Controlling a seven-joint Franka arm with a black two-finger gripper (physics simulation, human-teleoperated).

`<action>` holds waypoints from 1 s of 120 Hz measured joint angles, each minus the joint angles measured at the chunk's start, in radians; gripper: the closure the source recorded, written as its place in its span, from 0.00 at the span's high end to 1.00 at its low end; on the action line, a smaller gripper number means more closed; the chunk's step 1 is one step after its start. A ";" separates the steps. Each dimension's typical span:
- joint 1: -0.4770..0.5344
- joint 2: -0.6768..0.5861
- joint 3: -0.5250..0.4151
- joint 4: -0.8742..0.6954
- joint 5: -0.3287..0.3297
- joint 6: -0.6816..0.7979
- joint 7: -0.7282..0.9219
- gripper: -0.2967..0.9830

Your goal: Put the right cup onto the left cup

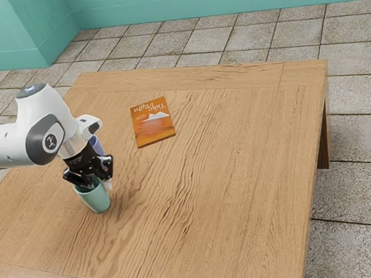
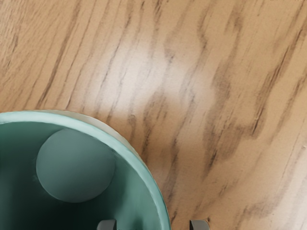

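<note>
Exterior view has my gripper (image 1: 100, 181) pointing down at the green cup (image 1: 97, 201), arm (image 1: 4, 146) coming in from that view's left. Fingers (image 2: 106, 225) are spread pretty wide, one over the inside of the cup and one outside, rim between them, so I'm not gripping it. Cup's upright on the table (image 1: 240, 153). Purple cup (image 1: 96, 145) is partly hidden behind my hand, and an orange book (image 1: 152, 126) lies flat nearby.

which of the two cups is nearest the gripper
The green cup: its wall lies between my open fingers in the wrist view. The purple cup is farther off, partly hidden by the arm.
</note>
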 joint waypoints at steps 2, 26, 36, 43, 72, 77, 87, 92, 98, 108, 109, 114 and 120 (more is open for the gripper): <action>0.000 0.000 0.000 -0.001 0.000 0.001 -0.003 0.28; -0.002 -0.003 0.001 -0.004 0.001 0.006 -0.032 0.19; -0.001 -0.002 0.002 -0.004 0.004 0.006 -0.044 0.17; -0.001 -0.002 0.002 -0.004 0.008 0.006 -0.052 0.17; -0.001 -0.009 0.002 0.005 0.090 -0.010 -0.085 0.15; -0.001 -0.012 0.002 0.007 0.102 -0.015 -0.091 0.15; -0.002 -0.019 0.002 0.026 0.133 -0.037 -0.101 0.15; -0.003 -0.027 0.002 0.046 0.151 -0.059 -0.107 0.15; -0.002 -0.039 0.001 0.078 0.167 -0.098 -0.114 0.15; 0.002 -0.049 0.001 0.152 0.181 -0.177 -0.124 0.15; 0.002 -0.049 0.000 0.160 0.182 -0.185 -0.125 0.15; 0.004 -0.047 0.000 0.208 0.186 -0.229 -0.128 0.15; 0.004 -0.037 0.000 0.276 0.189 -0.282 -0.130 0.15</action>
